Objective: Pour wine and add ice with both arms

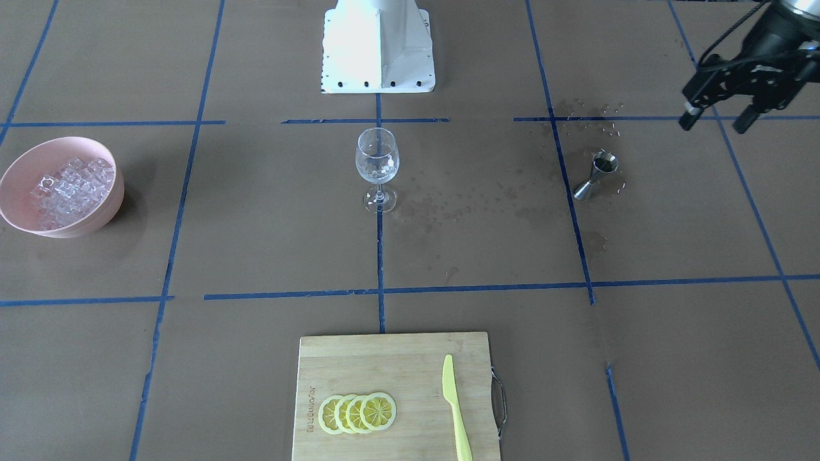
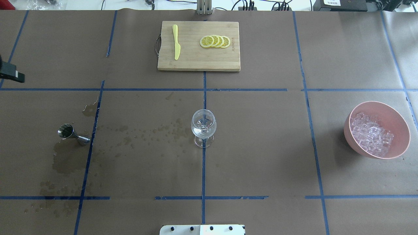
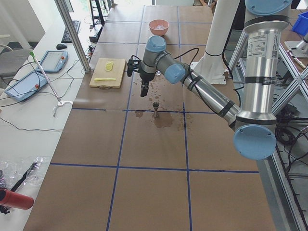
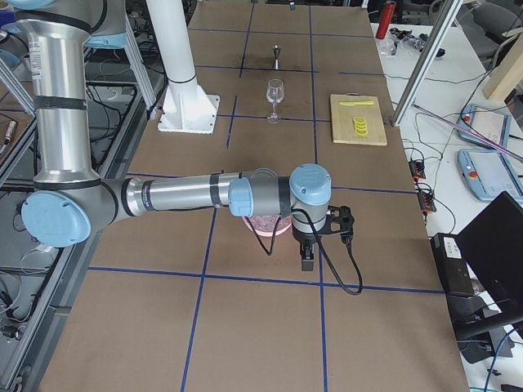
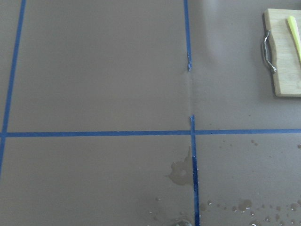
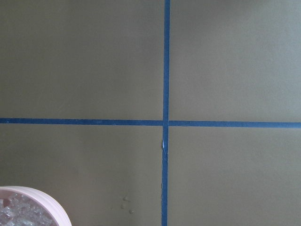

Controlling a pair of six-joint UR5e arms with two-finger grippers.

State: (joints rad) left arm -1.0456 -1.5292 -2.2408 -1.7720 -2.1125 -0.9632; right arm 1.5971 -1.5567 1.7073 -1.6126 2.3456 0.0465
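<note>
A clear wine glass (image 1: 377,163) stands at the table's middle, and a little clear liquid, the wine (image 2: 203,131), seems to sit in its bowl. A steel jigger (image 1: 596,175) stands upright in a wet patch on my left side. A pink bowl (image 1: 112,205) on my right side holds a heap of clear ice cubes (image 1: 70,192). My left gripper (image 1: 717,118) is open and empty, raised behind and outward of the jigger. My right gripper (image 4: 306,257) hangs beyond the bowl's outer side; it shows only in the exterior right view, empty, though I cannot tell whether it is open.
A bamboo cutting board (image 1: 384,365) at the far edge carries lemon slices (image 1: 357,413) and a yellow knife (image 1: 455,410). Wet drops (image 1: 461,205) spread between glass and jigger. The white base block (image 1: 378,48) sits at my side of the table.
</note>
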